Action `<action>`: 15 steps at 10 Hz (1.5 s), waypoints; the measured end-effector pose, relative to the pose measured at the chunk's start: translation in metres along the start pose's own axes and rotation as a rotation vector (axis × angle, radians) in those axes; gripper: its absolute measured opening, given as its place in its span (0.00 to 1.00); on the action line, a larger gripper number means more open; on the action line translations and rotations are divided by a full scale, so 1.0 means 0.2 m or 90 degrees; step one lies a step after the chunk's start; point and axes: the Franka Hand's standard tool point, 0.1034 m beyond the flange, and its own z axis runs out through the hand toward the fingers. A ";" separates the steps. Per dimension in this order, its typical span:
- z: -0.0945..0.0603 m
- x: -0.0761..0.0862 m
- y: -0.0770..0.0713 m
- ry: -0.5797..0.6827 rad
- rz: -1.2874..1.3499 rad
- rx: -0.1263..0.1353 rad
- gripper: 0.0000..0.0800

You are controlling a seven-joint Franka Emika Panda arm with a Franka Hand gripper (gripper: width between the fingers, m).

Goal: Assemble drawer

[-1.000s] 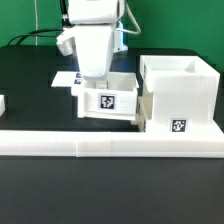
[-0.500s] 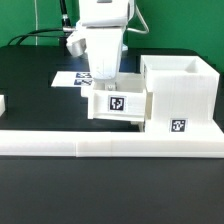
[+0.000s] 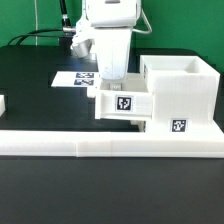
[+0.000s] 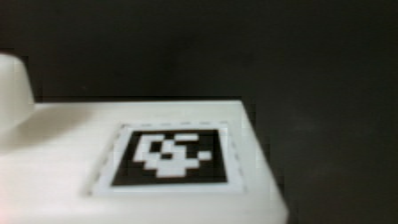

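Observation:
A small open-top white drawer tray (image 3: 122,104) with a black-and-white marker on its front is against the left side of the tall white shell (image 3: 186,92) in the exterior view. The shell has its own marker low on the front. My gripper (image 3: 111,80) comes down from above into the tray's rear part and is shut on the tray; its fingertips are hidden behind the tray wall. The wrist view shows only a white tray surface with a marker tag (image 4: 173,156), blurred and very close; no fingers show there.
The marker board (image 3: 72,78) lies flat behind the tray. A long low white rail (image 3: 100,146) runs across the middle of the table, in front of the tray. Another small white part (image 3: 3,103) sits at the exterior view's far left.
The gripper and the tray have moved together toward the exterior view's right, from beside the marker board up to the shell's left side.

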 end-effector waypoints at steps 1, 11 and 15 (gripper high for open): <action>0.00 0.00 0.00 0.000 0.001 0.000 0.05; 0.01 -0.05 0.01 -0.004 -0.006 -0.010 0.05; 0.01 -0.01 0.00 -0.002 -0.011 -0.010 0.05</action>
